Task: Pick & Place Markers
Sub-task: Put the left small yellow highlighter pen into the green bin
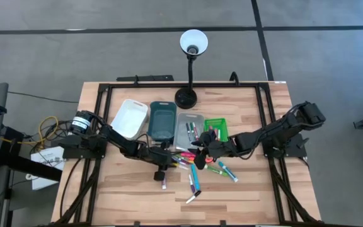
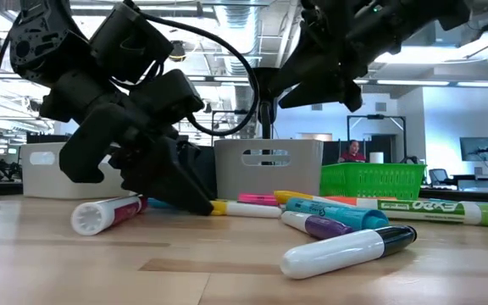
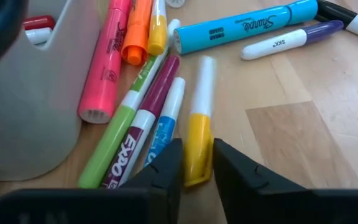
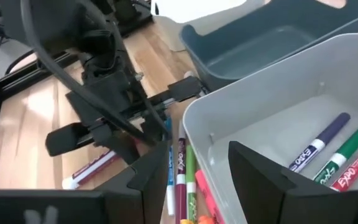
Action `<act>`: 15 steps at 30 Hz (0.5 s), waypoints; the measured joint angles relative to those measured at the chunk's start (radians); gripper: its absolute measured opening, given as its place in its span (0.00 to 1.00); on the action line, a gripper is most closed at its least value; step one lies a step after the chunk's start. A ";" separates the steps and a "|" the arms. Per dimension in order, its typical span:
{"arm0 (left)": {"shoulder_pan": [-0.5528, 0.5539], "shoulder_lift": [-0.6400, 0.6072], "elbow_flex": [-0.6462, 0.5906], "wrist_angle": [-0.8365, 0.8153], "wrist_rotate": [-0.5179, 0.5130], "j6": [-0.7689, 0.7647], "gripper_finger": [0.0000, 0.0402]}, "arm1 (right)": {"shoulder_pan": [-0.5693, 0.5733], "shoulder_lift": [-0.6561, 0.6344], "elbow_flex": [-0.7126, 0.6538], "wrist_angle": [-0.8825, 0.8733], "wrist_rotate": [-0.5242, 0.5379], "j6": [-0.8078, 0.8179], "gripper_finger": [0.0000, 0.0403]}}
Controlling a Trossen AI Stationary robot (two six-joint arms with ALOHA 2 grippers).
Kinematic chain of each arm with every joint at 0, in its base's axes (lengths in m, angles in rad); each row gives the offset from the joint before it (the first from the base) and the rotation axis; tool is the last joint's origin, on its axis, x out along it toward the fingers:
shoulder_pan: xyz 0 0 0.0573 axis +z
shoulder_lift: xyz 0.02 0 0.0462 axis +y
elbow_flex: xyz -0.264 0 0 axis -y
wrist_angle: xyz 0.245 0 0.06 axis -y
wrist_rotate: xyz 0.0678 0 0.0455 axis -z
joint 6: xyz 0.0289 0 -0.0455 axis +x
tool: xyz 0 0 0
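Several markers [image 1: 197, 169] lie scattered on the wooden table in front of a row of trays. My left gripper [image 3: 197, 177] is down at the table among them, shut on a white marker with a yellow cap [image 3: 199, 118]. Beside that marker lie blue, maroon, green and pink ones. My right gripper [image 4: 201, 165] hangs open and empty above the near wall of the grey tray [image 4: 229, 112]. Purple, green and red markers [image 4: 337, 149] lie in that tray. In the low view, my left gripper [image 2: 193, 199] reaches the tabletop. My left gripper pinches the white marker by its yellow cap [image 3: 197, 158] between the two fingers, which lie along the marker. It comes in slanting down from the table's left. The marker lies flat on the table, its white barrel [image 3: 205, 78] pointing away from the fingers.
White [image 1: 130, 118], teal [image 1: 162, 120], grey [image 1: 188, 129] and green [image 1: 216, 128] trays stand in a row. A black desk lamp [image 1: 186, 96] stands behind them. Single markers [image 2: 346, 250] lie nearer the table's near edge. The two grippers are close together.
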 joint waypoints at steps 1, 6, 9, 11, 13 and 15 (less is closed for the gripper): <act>0.000 0.000 0.000 0.000 0.000 0.000 0.18 | 0.000 0.000 0.000 0.000 -0.012 0.000 0.39; 0.001 0.000 0.001 0.009 -0.004 0.000 0.09 | 0.013 0.000 0.000 0.033 -0.117 -0.052 0.39; 0.001 0.000 0.000 0.022 -0.003 0.000 0.09 | 0.037 0.000 0.000 0.086 -0.148 -0.128 0.39; 0.001 -0.009 -0.002 0.018 0.003 0.000 0.10 | 0.054 0.000 0.000 0.091 -0.150 -0.156 0.39; -0.002 -0.027 -0.003 0.014 0.008 0.000 0.12 | 0.067 0.000 0.000 0.089 -0.150 -0.166 0.39; -0.010 -0.054 -0.003 0.022 0.008 0.000 0.11 | 0.076 0.000 0.000 0.084 -0.150 -0.166 0.39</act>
